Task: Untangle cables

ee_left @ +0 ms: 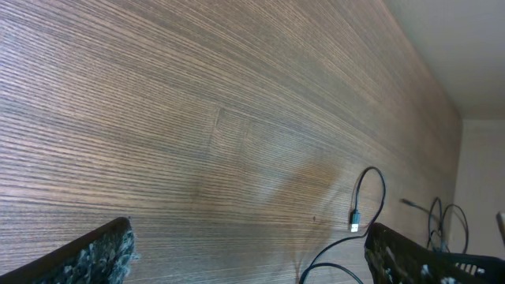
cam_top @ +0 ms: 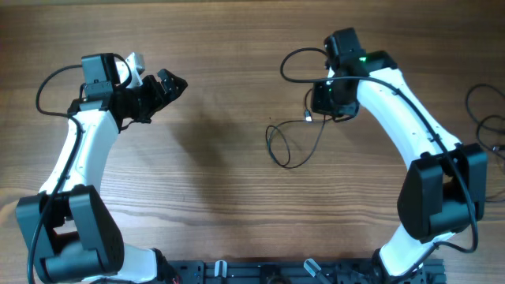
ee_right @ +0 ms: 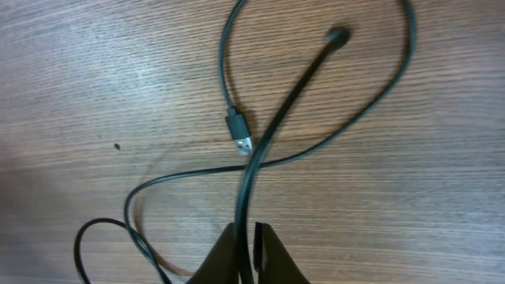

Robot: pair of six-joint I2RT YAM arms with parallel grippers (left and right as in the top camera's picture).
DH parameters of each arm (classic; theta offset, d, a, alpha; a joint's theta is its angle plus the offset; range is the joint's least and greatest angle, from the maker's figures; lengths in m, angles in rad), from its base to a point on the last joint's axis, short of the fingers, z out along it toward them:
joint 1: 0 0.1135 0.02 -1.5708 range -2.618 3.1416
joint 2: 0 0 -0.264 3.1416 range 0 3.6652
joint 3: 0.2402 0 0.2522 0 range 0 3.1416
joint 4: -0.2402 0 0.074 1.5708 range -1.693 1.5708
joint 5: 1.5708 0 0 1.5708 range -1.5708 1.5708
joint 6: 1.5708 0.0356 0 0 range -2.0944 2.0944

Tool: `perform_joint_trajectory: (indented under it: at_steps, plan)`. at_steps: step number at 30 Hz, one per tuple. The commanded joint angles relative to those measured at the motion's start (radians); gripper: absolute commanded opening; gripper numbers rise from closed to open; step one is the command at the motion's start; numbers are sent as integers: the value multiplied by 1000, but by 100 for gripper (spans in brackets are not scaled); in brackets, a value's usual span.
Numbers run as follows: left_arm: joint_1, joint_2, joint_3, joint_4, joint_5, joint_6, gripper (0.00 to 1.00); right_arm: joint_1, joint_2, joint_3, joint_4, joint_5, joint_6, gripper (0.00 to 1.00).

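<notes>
A thin black cable (cam_top: 286,148) lies in loops on the wood table right of centre. My right gripper (cam_top: 322,106) is shut on one strand of it; in the right wrist view the fingers (ee_right: 247,233) pinch the cable (ee_right: 272,130), which runs up to a rounded end (ee_right: 338,35). A USB plug (ee_right: 241,136) lies beside that strand. My left gripper (cam_top: 168,84) is open and empty at the upper left, far from the cable. Its two fingers (ee_left: 252,260) frame bare wood, with the cable (ee_left: 371,189) and plug (ee_left: 355,225) in the distance.
More thin black cables (cam_top: 483,118) lie at the table's right edge, also seen far off in the left wrist view (ee_left: 447,225). Thick black arm cables loop beside each wrist. The arm bases stand along the front edge.
</notes>
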Motion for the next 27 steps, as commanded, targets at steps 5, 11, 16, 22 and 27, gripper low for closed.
perform_joint_trajectory:
  at_steps: [5, 11, 16, 22, 27]
  plan:
    - [5, -21, 2, 3, 16, 2, 95, 13, 16, -89, 47, 87, 151, 32]
    - [5, -21, 2, 3, 16, 2, 95, 13, 28, -104, 82, 116, 203, 56]
    - [5, -21, 2, 3, 16, 2, 95, 13, 62, -134, 146, 192, 276, 60]
    - [5, -21, 2, 8, 16, 5, 95, 13, 78, -134, 175, 293, 309, 61]
    - [5, -21, 2, 15, 16, 29, 95, 13, 111, -134, 201, 304, 306, 67]
